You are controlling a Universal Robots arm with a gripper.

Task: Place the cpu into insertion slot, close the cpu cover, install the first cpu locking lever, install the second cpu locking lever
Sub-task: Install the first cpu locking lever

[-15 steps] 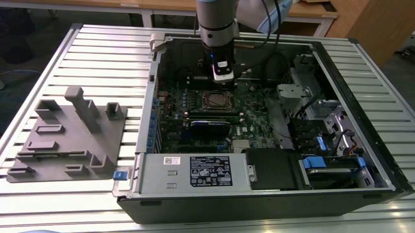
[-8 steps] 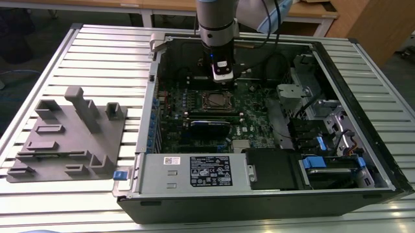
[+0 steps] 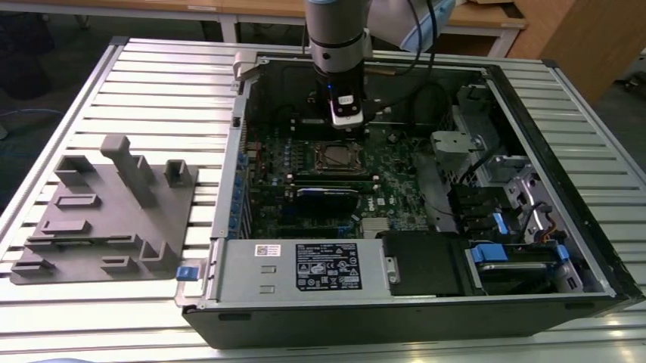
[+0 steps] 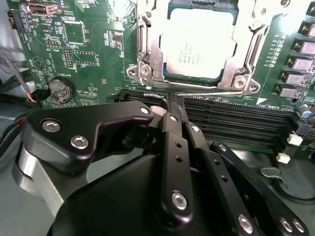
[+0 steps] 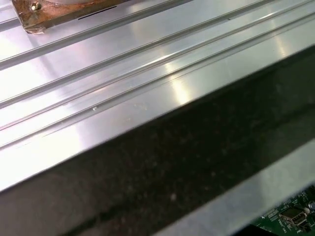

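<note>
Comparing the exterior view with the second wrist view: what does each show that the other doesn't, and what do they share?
Exterior view alone: the whole open computer case, the grey fixture block on the slatted table, and the arm.

Second wrist view alone: the round coin battery and the claw, its fingers together, close to the memory slots.

Both: the green motherboard and the cpu seated under the cpu cover.
</note>
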